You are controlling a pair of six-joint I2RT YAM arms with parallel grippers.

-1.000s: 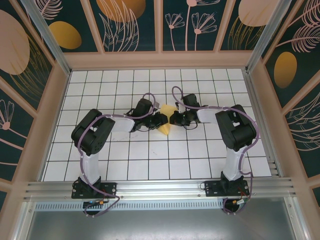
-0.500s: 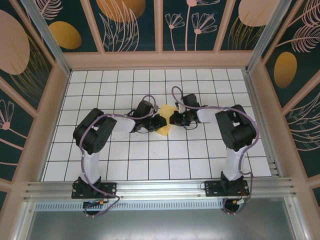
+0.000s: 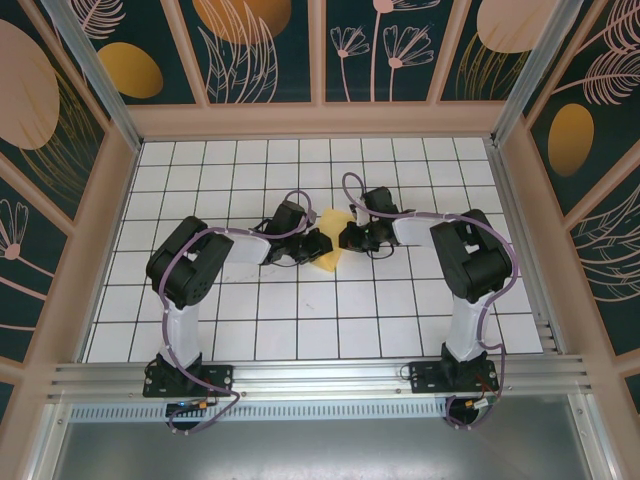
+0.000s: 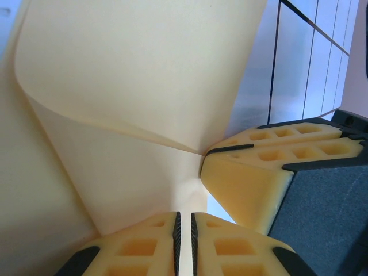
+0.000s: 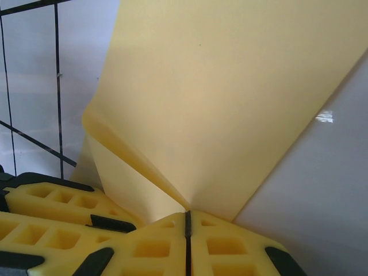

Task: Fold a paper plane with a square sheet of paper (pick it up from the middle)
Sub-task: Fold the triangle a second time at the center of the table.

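On the table (image 3: 200, 330), the square sheet of paper (image 3: 329, 260) sat near the middle, a bit toward the far edge, partly folded and curling. My right gripper (image 3: 347, 238) was clamped tight on a folded edge of it. My left gripper (image 3: 322, 243) was nearly closed, with a thin slit left, closing on the sheet just beside the right tips.

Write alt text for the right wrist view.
The right pincer is shut on a folded yellow sheet that fans up and away from it. The left pincer's yellow fingers sit at lower left beside it, over a white gridded table.
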